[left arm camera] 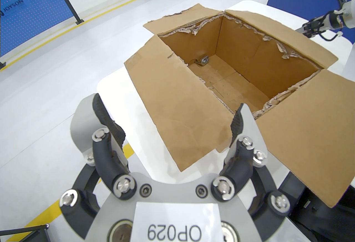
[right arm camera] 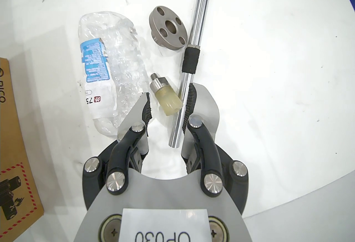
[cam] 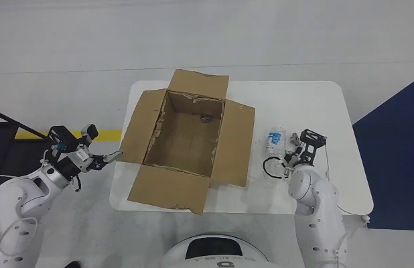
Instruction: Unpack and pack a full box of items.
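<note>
Cardboard box (cam: pixel 143 127) seen open on table (cam: pixel 314 100), flaps spread. Small metal part (left arm camera: pixel 203 60) seen inside box, at far wall. Crushed bottle (right arm camera: pixel 111 68), flange (right arm camera: pixel 167 29), steel rod (right arm camera: pixel 191 60) and threaded fitting (right arm camera: pixel 165 96) laid beside box. Right gripper (right arm camera: pixel 169 91) held spread around fitting and rod end. Left gripper (left arm camera: pixel 169 101) held spread, empty, beyond box's opposite flap.

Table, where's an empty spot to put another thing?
Bare table lies between the bottle and the far edge, and along the right edge. The box floor is bare but for a small metal part. Crowded beside the box: bottle, flange, rod, fitting.
</note>
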Motion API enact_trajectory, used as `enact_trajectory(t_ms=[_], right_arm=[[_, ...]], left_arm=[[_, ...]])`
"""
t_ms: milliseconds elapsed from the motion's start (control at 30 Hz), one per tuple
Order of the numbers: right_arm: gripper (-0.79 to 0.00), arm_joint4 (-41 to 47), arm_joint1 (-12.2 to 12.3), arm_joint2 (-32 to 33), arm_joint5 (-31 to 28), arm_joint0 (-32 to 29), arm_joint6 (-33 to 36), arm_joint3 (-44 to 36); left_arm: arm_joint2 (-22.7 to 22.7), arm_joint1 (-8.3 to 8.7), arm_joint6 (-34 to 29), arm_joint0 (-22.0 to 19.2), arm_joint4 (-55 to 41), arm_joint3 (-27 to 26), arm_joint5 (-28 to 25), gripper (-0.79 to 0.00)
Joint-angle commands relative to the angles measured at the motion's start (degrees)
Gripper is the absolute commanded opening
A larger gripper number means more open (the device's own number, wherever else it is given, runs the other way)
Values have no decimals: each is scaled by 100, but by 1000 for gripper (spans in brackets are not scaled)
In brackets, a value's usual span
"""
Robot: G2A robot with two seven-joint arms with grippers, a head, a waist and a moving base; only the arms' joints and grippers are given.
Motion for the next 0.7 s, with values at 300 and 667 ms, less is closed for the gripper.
enact_trajectory(t_ms=[300, 667], right_arm=[[0, 215, 61, -525, -1374, -1359, -342, -2055], [0, 556, 52, -642, -1502, -1291, -618, -2155]], left_arm=[[0, 0, 0, 0, 0, 0, 0, 0], [0, 0, 0, 0, 0, 0, 0, 0]])
